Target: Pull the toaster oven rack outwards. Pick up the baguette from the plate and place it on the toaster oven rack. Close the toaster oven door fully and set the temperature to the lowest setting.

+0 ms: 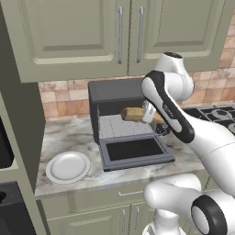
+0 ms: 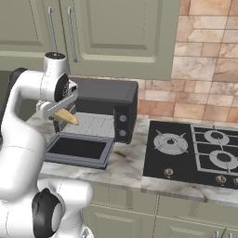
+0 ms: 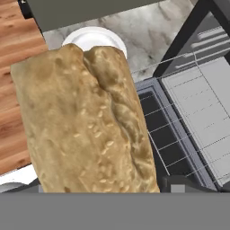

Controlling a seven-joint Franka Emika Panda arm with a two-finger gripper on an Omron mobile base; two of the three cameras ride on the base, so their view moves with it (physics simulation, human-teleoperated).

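Note:
The toaster oven (image 1: 114, 91) stands on the counter with its door (image 1: 136, 151) folded down flat in front. Its wire rack (image 1: 123, 125) is slid part way out over the door. My gripper (image 1: 149, 112) is shut on the golden-tan baguette (image 1: 133, 114) and holds it a little above the rack's right side. In the hand view the baguette (image 3: 85, 121) is close up, with the rack (image 3: 197, 112) and the door (image 3: 164, 130) below it. The white plate (image 1: 68, 166) lies bare on the counter, left of the door. The oven's knobs (image 2: 122, 125) run down its right strip.
A gas hob (image 2: 195, 148) sits on the counter right of the oven. Wall cabinets (image 1: 119, 32) hang close above the oven. A tall cabinet side (image 1: 18, 119) bounds the counter on the left. Marble counter (image 1: 69, 135) lies between plate and oven.

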